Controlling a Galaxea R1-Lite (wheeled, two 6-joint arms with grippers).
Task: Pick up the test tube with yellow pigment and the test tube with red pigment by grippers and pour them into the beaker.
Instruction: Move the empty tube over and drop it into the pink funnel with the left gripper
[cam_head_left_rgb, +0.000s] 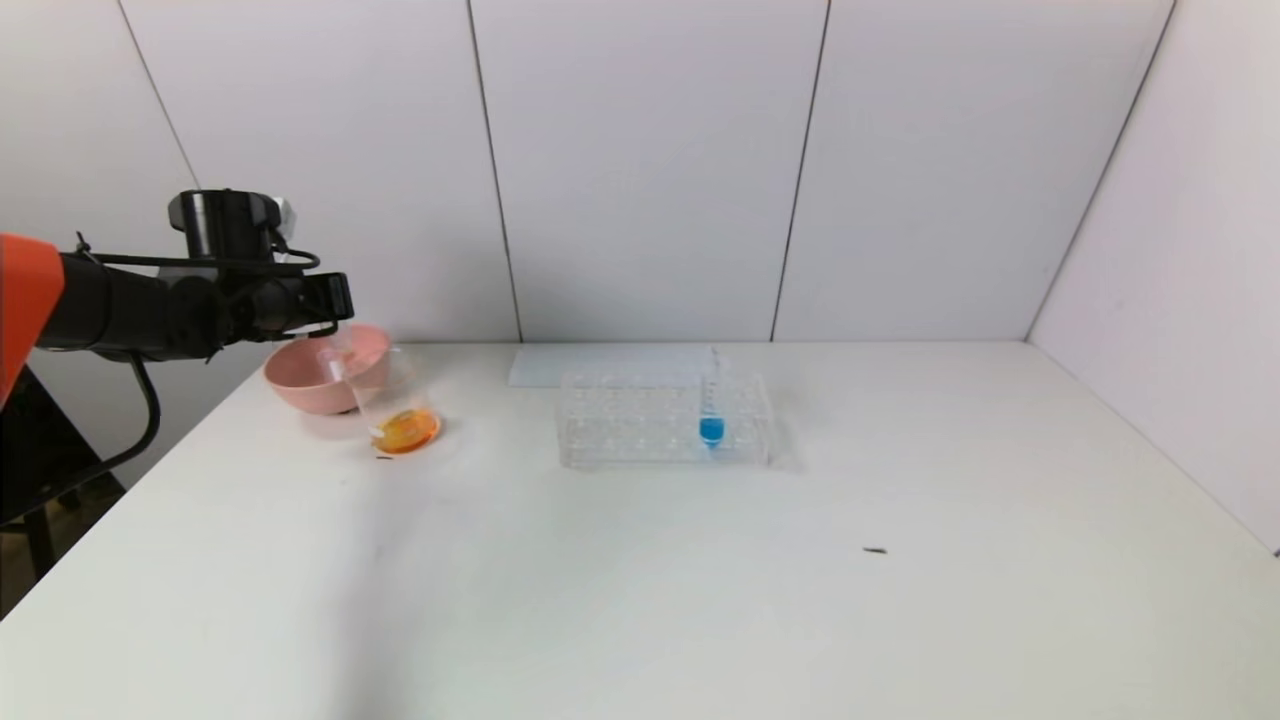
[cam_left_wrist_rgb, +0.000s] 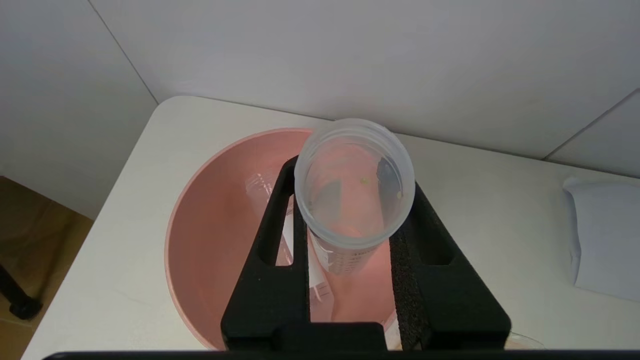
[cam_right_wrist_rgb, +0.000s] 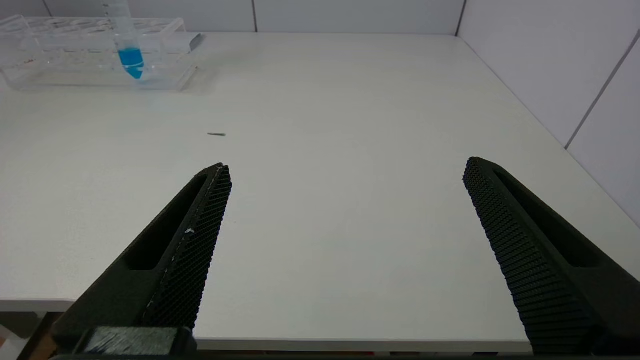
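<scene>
Pink plastic beneath the left gripper (cam_head_left_rgb: 338, 296): a bowl (cam_head_left_rgb: 300, 385) at the far left of the white table (cam_head_left_rgb: 700, 600). Closed there on a clear test tube (cam_left_wrist_rgb: 354, 185), foam pads pressed to both sides of its wall, open mouth turned toward the wrist camera, rounded end pointing down over the bowl. No liquid left inside the held tube apart from a tiny yellowish speck; impossible to tell from that whether once the yellow or the red one. Lying inside the bowl, against its inner wall, a second clear tube (cam_left_wrist_rgb: 260, 187), also drained.

Just in front of the bowl, on the side toward the rack, the beaker (cam_head_left_rgb: 395, 395), standing on the table with a shallow pool of orange liquid (cam_head_left_rgb: 405, 430) at its bottom.

Well apart, mid-table, a clear tube rack (cam_head_left_rgb: 620, 420) with a single blue-tipped tube (cam_head_left_rgb: 711, 415) upright in a slot near its right end. Behind the rack, flat on the table, a white sheet (cam_head_left_rgb: 600, 365). Nearer the front, a small dark speck (cam_head_left_rgb: 875, 550) on the bare surface.

Out of the head view, the right gripper (cam_right_wrist_rgb: 345, 200): raised above the table's near edge, fingers spread wide apart, holding nothing, pointed across the table with the rack far off to one side.
</scene>
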